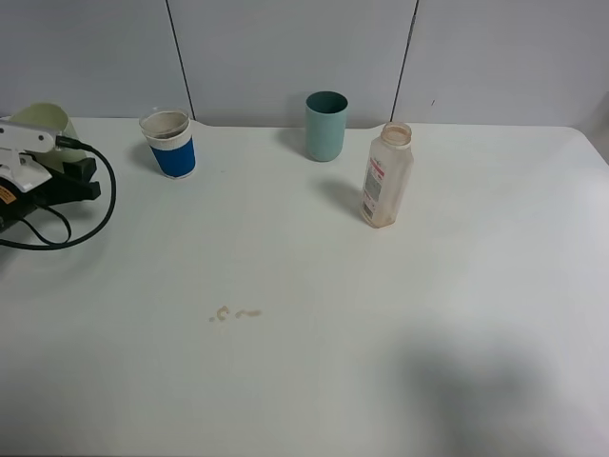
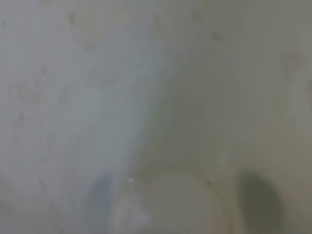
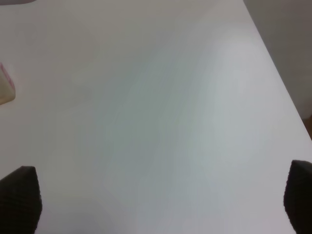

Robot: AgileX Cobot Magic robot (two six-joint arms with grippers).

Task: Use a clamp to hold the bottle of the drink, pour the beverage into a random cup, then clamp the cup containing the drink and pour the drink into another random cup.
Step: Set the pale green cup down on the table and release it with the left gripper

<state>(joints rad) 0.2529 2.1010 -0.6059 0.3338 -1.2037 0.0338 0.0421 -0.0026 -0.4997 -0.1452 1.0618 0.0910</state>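
On the white surface (image 1: 314, 362) stand three containers, all upright. The drink bottle (image 1: 385, 175) — clear plastic, uncapped, with a label on its side — sits right of centre. At about 11 o'clock from it, near the back edge, is the teal cup (image 1: 325, 125), apart from the bottle. Well off toward 9 o'clock from the teal cup stands the blue-and-white paper cup (image 1: 169, 144), open mouth up. A small tan spill mark (image 1: 235, 313) lies on the surface toward 7 o'clock from the bottle, well apart from everything.

The left arm (image 1: 33, 176) rests at the far left edge of the high view, a black cable looping beside it; a pale green rounded object (image 1: 43, 117) shows just behind it. Its wrist camera gives only a blurred, pale, spotted field, so I cannot tell how the left jaws stand.

In the right wrist view the right gripper (image 3: 161, 195) hangs over bare surface with its two dark fingertips (image 3: 19, 197) at opposite sides of the frame — jaws spread wide, holding nothing. A sliver of the bottle shows at that view's edge.
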